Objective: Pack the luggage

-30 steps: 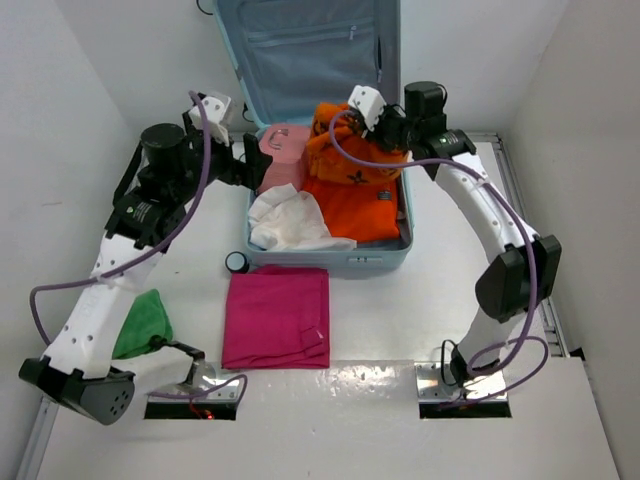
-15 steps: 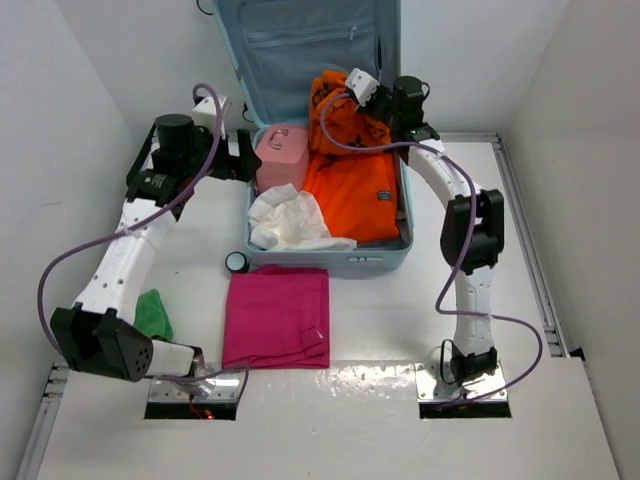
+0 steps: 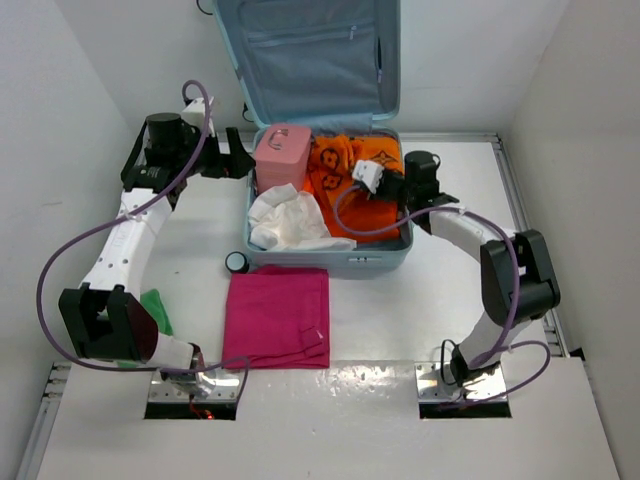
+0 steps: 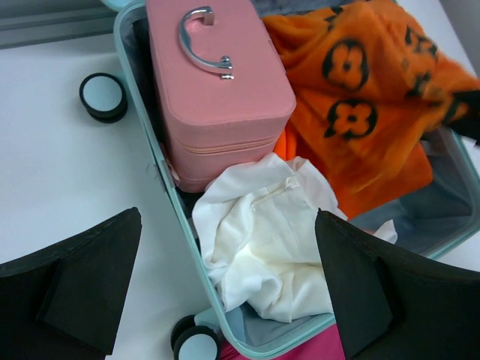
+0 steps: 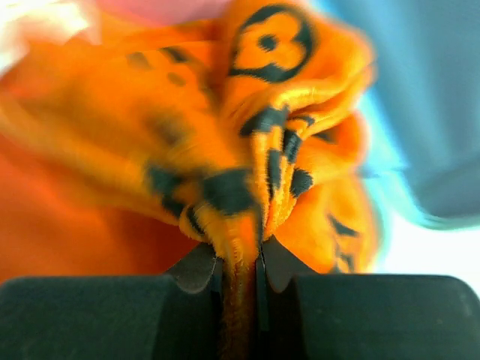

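The luggage is open, its lid [image 3: 310, 50] upright at the back and its aqua shell [image 3: 330, 262] flat on the table. Inside lie a pink vanity case [image 3: 280, 155], a crumpled white garment [image 3: 290, 220] and an orange cloth with black flowers [image 3: 335, 165]. My right gripper [image 3: 372, 182] is low inside the luggage, shut on a fold of the orange cloth [image 5: 255, 127]; its jaws [image 5: 240, 266] pinch the fabric. My left gripper [image 3: 240, 160] is open and empty beside the luggage's left rim [image 4: 169, 187], to the left of the pink case [image 4: 217, 90].
A folded magenta cloth [image 3: 278, 315] lies on the table just in front of the luggage. A green cloth [image 3: 152, 308] lies at the left by the left arm. Black spinner wheels [image 3: 237, 262] stick out at the luggage's near-left corner. White walls close in both sides.
My right gripper has come down from near the lid into the luggage, carrying the orange cloth, which now lies lower and flatter. My left gripper has drawn back slightly to the left.
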`<action>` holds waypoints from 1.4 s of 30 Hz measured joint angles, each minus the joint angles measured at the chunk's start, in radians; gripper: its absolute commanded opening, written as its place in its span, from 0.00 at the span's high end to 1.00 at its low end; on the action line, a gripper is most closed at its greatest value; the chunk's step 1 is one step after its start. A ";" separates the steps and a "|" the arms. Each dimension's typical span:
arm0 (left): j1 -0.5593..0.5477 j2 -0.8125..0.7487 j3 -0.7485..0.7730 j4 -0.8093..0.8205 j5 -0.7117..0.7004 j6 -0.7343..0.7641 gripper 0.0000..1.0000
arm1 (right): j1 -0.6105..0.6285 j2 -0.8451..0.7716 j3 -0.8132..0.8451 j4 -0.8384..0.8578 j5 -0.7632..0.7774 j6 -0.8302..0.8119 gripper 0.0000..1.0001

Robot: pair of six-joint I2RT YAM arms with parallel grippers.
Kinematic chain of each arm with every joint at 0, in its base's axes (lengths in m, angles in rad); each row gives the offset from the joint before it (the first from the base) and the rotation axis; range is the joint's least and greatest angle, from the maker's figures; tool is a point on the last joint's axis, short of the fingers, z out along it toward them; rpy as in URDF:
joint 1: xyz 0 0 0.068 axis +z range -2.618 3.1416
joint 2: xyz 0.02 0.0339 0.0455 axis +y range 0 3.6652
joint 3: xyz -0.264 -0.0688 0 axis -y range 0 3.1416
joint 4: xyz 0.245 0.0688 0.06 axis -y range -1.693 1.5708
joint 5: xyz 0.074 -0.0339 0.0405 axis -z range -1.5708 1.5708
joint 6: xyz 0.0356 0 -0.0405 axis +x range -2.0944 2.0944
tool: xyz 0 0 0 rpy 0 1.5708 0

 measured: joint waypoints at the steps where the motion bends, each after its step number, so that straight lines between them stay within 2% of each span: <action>1: 0.000 0.000 0.000 0.000 0.007 -0.002 0.01 | 0.007 -0.017 -0.022 -0.033 -0.016 -0.016 1.00; 6: 0.000 0.000 -0.001 0.006 0.032 -0.006 0.01 | 0.045 -0.011 -0.020 -0.241 -0.047 -0.064 1.00; 9: 0.001 0.000 -0.008 0.008 0.039 -0.011 0.01 | 0.057 0.046 0.077 -0.388 -0.045 -0.067 1.00; 11: 0.004 -0.001 -0.018 0.010 0.043 -0.013 0.01 | 0.063 0.094 0.158 -0.481 -0.044 -0.066 0.96; 15: 0.008 -0.005 -0.037 0.010 0.044 -0.018 0.01 | 0.068 0.134 0.245 -0.622 -0.037 -0.077 0.70; 21: 0.008 -0.020 -0.066 0.011 0.044 -0.019 0.03 | 0.083 0.119 0.265 -0.802 -0.039 -0.113 0.47; 28: 0.020 -0.135 -0.146 0.016 0.097 0.037 0.05 | 0.084 -0.076 0.265 -0.954 -0.076 -0.042 0.47; 33: 0.021 -0.232 -0.237 0.019 0.129 0.096 0.09 | 0.062 -0.227 0.267 -0.873 -0.133 0.176 0.46; 38: 0.061 -0.322 -0.333 0.009 0.128 0.145 0.11 | 0.051 -0.237 0.321 -0.852 -0.196 0.414 0.49; 39: 0.084 -0.342 -0.348 -0.003 0.127 0.148 0.11 | 0.064 -0.240 0.310 -0.851 -0.201 0.435 0.49; 40: 0.134 -0.381 -0.367 -0.031 0.122 0.153 0.11 | 0.130 -0.257 0.237 -0.861 -0.205 0.465 0.45; 41: 0.136 -0.382 -0.368 -0.032 0.121 0.153 0.11 | 0.138 -0.258 0.230 -0.866 -0.206 0.467 0.45; 42: 0.166 -0.393 -0.370 -0.044 0.112 0.155 0.11 | 0.188 -0.270 0.178 -0.851 -0.198 0.468 0.41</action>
